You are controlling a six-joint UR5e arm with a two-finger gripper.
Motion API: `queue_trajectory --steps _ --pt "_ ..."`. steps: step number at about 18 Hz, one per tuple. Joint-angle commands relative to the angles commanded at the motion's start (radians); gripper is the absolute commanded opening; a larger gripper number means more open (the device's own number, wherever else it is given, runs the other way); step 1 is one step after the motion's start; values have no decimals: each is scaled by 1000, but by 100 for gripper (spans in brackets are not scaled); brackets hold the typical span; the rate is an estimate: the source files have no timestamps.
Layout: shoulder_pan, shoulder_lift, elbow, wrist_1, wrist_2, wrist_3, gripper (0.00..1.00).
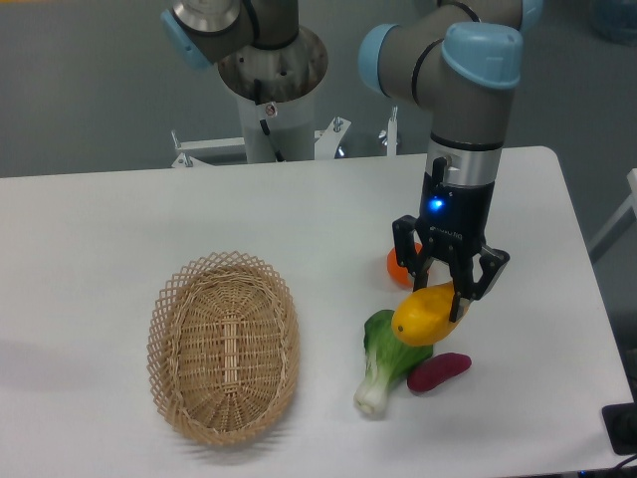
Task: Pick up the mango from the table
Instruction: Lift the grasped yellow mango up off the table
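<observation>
The yellow-orange mango (426,313) hangs in the air above the white table (299,219), tilted with its left end lower. My gripper (445,297) is shut on the mango's right end, fingers pointing down from the grey arm with blue joints. The fruit hovers over the leafy top of a green vegetable and partly hides it. No part of the mango touches the tabletop.
A round orange (397,264) sits behind the gripper, mostly hidden by it. A green bok choy (386,360) and a purple-red sweet potato (439,371) lie just below the mango. A woven wicker basket (224,344) stands at the left.
</observation>
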Motion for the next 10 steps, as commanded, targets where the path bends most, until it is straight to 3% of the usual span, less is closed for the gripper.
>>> queue_trajectory --steps 10 --pt "5 2 0 0 0 -2 40"
